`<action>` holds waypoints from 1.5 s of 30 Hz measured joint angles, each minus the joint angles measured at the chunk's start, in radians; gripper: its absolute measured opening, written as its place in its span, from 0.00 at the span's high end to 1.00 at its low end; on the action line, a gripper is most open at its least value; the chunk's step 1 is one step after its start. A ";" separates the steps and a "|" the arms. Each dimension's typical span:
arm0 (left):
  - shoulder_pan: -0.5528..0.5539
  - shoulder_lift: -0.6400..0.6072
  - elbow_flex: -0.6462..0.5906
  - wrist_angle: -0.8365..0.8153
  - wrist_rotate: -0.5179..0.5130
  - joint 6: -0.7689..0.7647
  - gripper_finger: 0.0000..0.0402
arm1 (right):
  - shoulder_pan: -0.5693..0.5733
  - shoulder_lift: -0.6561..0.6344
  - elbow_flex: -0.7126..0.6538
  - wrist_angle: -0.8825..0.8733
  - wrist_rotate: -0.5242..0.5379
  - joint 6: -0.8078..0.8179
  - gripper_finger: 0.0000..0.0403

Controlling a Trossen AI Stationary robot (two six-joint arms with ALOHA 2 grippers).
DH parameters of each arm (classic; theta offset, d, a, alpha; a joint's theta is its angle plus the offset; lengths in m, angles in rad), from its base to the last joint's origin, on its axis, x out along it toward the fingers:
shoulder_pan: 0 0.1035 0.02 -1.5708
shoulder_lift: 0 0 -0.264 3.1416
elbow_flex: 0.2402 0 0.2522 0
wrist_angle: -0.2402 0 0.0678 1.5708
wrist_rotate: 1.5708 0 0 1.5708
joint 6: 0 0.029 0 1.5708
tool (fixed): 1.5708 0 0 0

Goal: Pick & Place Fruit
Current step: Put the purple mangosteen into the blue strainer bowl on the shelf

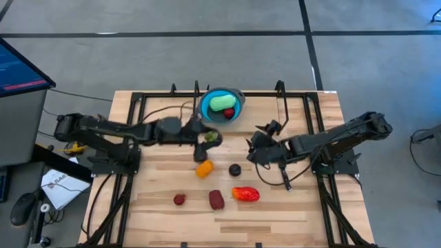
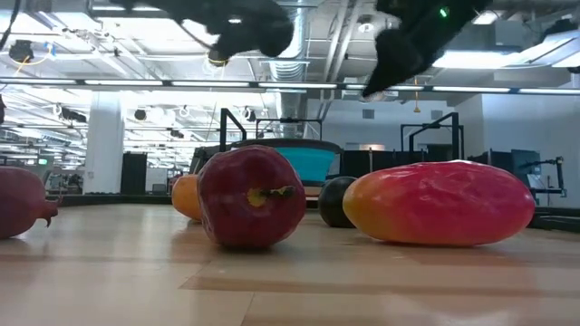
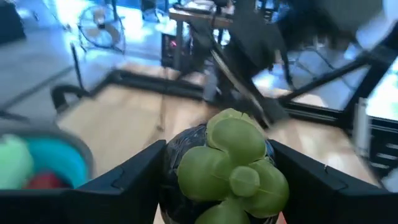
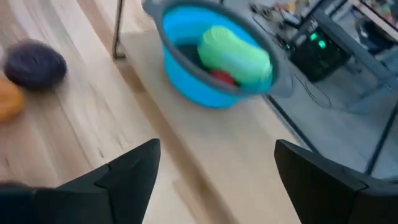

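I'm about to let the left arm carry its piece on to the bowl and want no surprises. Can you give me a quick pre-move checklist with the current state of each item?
1. Left gripper has the fruit: ok, shut on the olive-green lumpy piece, seated between both fingers.
2. Piece is clear of the table: ok, the gripper is holding it well above the table top.
3. Blue bowl has room: ok, only a pale green oblong piece and a small red piece inside.
4. Path to the bowl: ok, the gripper is right beside it with nothing between.
5. Right gripper out of the way: ok, open and empty, off to the bowl's right.
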 joint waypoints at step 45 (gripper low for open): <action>0.402 0.291 0.136 -0.174 -0.089 0.013 0.31 | 0.081 0.021 -0.111 0.090 0.075 0.190 0.23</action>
